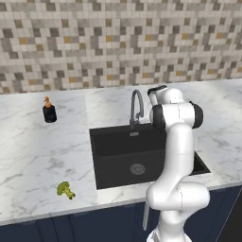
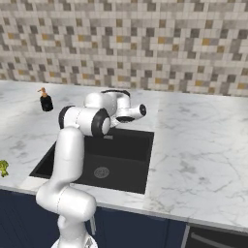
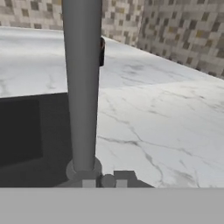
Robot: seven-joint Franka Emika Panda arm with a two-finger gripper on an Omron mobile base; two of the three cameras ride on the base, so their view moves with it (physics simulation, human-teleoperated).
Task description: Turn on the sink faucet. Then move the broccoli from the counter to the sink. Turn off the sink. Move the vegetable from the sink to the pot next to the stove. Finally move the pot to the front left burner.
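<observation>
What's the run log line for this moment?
gripper: shut, at sink faucet base | broccoli: on counter | sink: dry

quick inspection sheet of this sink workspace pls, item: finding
surface: white marble counter, dry-looking, no spills seen
job's things: broccoli lies on the counter near the front edge, left of the black sink; sink faucet upright behind the basin, no water visible; pot and stove out of frame
clutter: black soap bottle with orange pump, back left of the sink
grippers: end effector close to the faucet stem, shut, holding nothing
cables: nothing seen
surroundings: mosaic tile backsplash, dark blue cabinets below
</observation>
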